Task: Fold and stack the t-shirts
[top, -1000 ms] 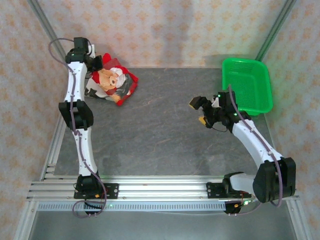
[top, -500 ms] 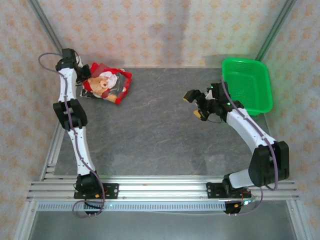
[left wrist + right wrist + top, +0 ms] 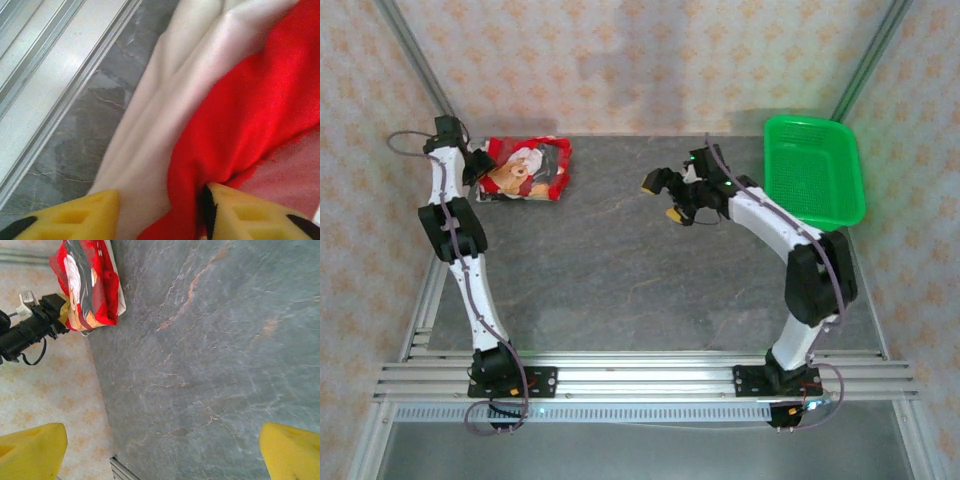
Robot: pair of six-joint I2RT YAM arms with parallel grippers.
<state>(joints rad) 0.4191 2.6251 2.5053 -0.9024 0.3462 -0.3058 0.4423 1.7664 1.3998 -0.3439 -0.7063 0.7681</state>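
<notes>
The left gripper (image 3: 476, 170) is opening at the left edge of a cloth bundle at the far left corner of the table (image 3: 620, 280). In the left wrist view its yellow fingers (image 3: 65, 217) sit on either side of a bunched fold. The right gripper (image 3: 664, 197) hangs over the far middle of the table, its jaws spread wide with nothing between them. It is well apart from the bundle and turned toward it.

The table is a grey, stone-patterned slab. The green basket (image 3: 810, 122) stands at its far right corner, just beside the right arm.

The red t-shirt (image 3: 535, 165) lies crumpled against the far edge, touching the left gripper. Its brown-and-white cartoon print (image 3: 512, 172) faces up. A white cloth (image 3: 165, 100) is folded against the red on the side nearer the table's metal rail (image 3: 45, 75). I cannot tell whether this is a separate shirt.
</notes>
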